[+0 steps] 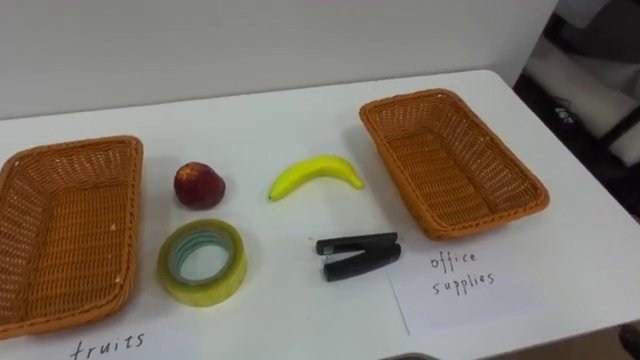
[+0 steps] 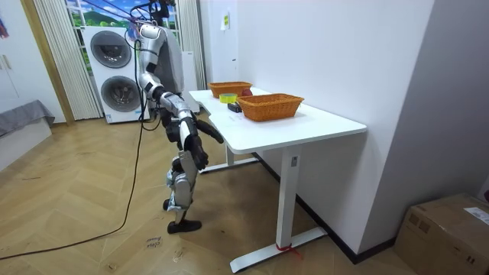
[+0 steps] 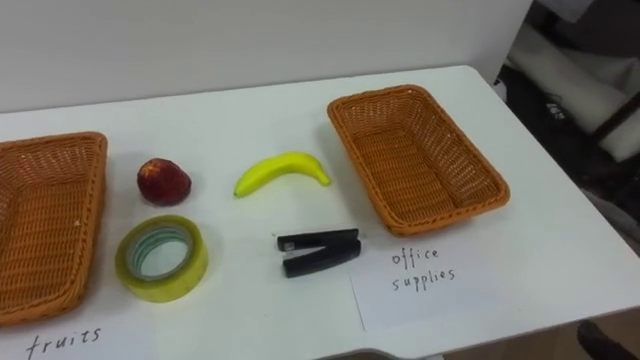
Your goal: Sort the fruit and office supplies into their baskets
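On the white table (image 1: 300, 120) lie a red apple (image 1: 199, 185), a yellow banana (image 1: 315, 172), a roll of yellowish clear tape (image 1: 200, 290) and a black stapler (image 1: 358, 255). They sit between two wicker baskets and touch neither. The left basket (image 1: 132, 200) stands above a handwritten "fruits" label and holds nothing. The right basket (image 1: 400, 102) stands beside an "office supplies" sheet (image 1: 460, 290) and also holds nothing. In the room view I stand at the table's long edge. My right hand (image 2: 215, 135) is held low before that edge with fingers straight. My left hand (image 2: 200, 159) hangs lower by my body.
The table's right end (image 1: 590, 200) drops off near dark furniture (image 1: 600, 90). A white wall runs behind the table. In the room view, stacked washing machines (image 2: 114, 72) stand behind me and a cardboard box (image 2: 451, 229) sits on the floor at the room view's right.
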### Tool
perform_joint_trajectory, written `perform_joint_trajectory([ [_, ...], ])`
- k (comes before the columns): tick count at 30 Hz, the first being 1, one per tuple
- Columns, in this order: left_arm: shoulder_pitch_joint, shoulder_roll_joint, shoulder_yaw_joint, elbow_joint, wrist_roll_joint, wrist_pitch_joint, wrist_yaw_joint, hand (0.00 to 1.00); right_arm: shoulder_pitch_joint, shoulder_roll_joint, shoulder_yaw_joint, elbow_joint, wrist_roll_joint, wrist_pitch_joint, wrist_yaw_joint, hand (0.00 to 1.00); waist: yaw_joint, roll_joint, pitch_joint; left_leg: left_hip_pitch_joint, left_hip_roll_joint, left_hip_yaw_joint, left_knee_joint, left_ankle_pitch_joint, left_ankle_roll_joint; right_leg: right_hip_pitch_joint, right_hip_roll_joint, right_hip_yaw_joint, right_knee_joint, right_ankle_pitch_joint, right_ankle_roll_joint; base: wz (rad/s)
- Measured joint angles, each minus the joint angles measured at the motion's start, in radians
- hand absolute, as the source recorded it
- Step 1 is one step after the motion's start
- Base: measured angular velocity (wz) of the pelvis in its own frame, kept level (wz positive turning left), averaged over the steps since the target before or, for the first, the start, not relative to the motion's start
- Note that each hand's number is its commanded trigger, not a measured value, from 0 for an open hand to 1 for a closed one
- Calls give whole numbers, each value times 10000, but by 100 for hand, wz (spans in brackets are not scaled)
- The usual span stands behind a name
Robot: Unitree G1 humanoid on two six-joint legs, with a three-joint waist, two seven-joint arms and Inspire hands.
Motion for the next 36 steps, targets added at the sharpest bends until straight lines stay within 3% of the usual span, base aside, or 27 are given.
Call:
perform_joint_trajectory([
  [4, 38, -1, -87, 161, -16, -8, -6, 0, -10, -4, 9, -1047, 7, -33, -611, 0, -9, -6, 5, 13, -10, 0, 2, 4, 5, -6, -7, 14, 25, -2, 3, -2],
  [12, 39, 29, -582, 167, 14, -13, -34, 0, -544, -226, 110, -3219, -1243, -983, -1261, 0, 197, -170, 11, -158, -12, -84, 51, 4, 6, -15, -27, -136, -53, 24, 38, 10],
  [19, -5, 38, -656, 135, 30, -6, -222, 0, -1096, -419, 367, -3744, -1978, -988, -1197, 0, 241, -159, -51, -308, -13, -86, 46, 26, 42, -159, -31, -159, -51, 57, 41, 1],
  [26, -146, 42, -778, 196, 30, 18, -662, 0, -1552, -867, 446, -4392, -3051, -980, -633, 0, 326, -139, -12, -203, -4, -87, 13, 26, 42, -49, -20, -170, -33, 62, 37, -1],
  [27, -172, 49, -823, 197, 32, 28, -684, 0, -1549, -903, 563, -4486, -3167, -975, -569, 0, 406, -158, 16, -128, -4, -82, 9, 26, 42, 2, -19, -152, -35, 61, 37, -8],
  [36, -212, 124, -1174, 200, 319, 142, -878, 0, -1767, -912, 1878, -5217, -4600, -965, 126, 0, 648, -280, 5, -127, -2, -167, 3, 26, 42, 78, -36, -288, -200, 103, 39, 2],
])
